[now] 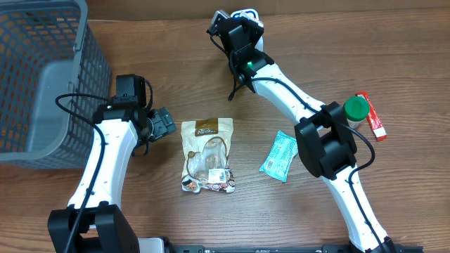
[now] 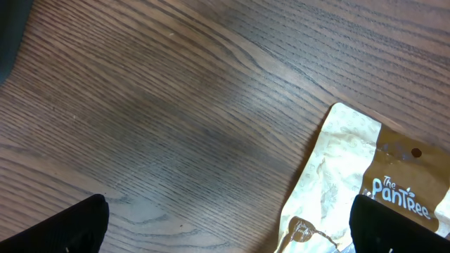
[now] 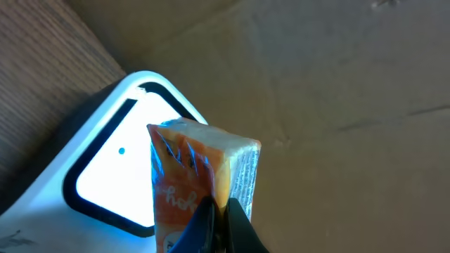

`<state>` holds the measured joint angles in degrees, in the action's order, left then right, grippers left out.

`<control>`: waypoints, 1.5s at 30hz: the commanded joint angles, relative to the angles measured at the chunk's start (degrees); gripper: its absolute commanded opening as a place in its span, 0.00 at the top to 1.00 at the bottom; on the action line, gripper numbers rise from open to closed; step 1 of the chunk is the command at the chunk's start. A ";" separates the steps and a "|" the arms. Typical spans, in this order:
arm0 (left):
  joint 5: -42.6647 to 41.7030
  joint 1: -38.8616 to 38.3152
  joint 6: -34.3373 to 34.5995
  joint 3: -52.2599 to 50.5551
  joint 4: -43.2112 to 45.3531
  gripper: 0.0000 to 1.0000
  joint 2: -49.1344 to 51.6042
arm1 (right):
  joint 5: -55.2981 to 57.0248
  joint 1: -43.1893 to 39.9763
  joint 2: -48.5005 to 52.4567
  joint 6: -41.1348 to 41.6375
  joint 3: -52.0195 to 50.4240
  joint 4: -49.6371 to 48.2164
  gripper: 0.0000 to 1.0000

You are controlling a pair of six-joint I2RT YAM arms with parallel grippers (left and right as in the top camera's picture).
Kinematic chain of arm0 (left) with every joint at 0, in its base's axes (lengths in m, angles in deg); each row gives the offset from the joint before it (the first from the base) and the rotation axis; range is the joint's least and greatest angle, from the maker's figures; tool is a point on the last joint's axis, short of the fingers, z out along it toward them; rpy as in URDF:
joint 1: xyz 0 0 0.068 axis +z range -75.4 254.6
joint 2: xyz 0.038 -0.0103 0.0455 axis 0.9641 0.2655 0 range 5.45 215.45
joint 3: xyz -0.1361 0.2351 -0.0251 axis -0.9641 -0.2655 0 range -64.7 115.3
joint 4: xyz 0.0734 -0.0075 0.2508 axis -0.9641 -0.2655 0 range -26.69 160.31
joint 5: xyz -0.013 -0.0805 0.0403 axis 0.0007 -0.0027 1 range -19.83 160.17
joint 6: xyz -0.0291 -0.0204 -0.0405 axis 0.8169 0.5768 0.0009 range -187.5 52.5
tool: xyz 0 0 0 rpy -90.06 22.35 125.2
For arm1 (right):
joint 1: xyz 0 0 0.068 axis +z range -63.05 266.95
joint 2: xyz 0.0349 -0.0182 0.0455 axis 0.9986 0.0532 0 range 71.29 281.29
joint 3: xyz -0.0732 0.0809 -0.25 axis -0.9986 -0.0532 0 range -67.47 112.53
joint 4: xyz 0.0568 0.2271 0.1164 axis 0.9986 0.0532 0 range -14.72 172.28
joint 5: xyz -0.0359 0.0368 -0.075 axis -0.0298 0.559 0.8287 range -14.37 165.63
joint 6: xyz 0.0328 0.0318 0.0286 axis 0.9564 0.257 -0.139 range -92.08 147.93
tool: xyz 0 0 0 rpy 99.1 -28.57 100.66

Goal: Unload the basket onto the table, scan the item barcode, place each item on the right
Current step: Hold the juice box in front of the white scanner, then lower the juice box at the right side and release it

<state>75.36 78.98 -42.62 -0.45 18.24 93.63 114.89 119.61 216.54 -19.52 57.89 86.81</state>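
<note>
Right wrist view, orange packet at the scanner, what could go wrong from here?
The right tool pinches the crinkly orange plastic packet only at one end, so it might twist or slip out. No barcode shows on its visible faces; it may not face the lit window of the white scanner, so the scan could miss.

Orange packet held up at white scanner.
Packet orange with white lettering, crimped shiny seam along one end, upright and slightly tilted, pinched at lower edge by closed right gripper. Overlapping the scanner's window in wrist view. Scanner white, rounded, with black-rimmed window glowing bright, small blue dot on it; seen at top edge of overhead view.
</note>
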 commanded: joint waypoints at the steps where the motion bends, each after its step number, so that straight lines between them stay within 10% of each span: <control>1: 0.59 0.11 -0.66 0.83 0.04 0.00 -0.13 | 3.10 -0.02 -0.94 6.97 1.46 0.61 0.96; 14: 0.59 0.11 -0.66 0.83 0.02 0.00 -0.13 | 1.38 -0.04 -15.76 36.00 1.46 22.53 0.96; 23: 0.59 0.11 -0.66 0.83 0.02 0.00 -0.13 | -12.22 -2.05 -26.03 68.13 1.46 57.53 0.96; 28: 0.59 0.11 -0.66 0.83 0.02 0.00 -0.13 | -25.20 -6.32 -26.25 70.20 -0.59 75.47 0.96; 45: 0.59 0.11 -0.66 0.83 0.02 0.00 -0.13 | -27.06 -14.51 -26.25 69.92 -27.74 64.30 0.96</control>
<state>75.34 78.98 -42.62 -0.45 18.22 93.63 87.83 106.41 190.44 49.92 33.26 153.10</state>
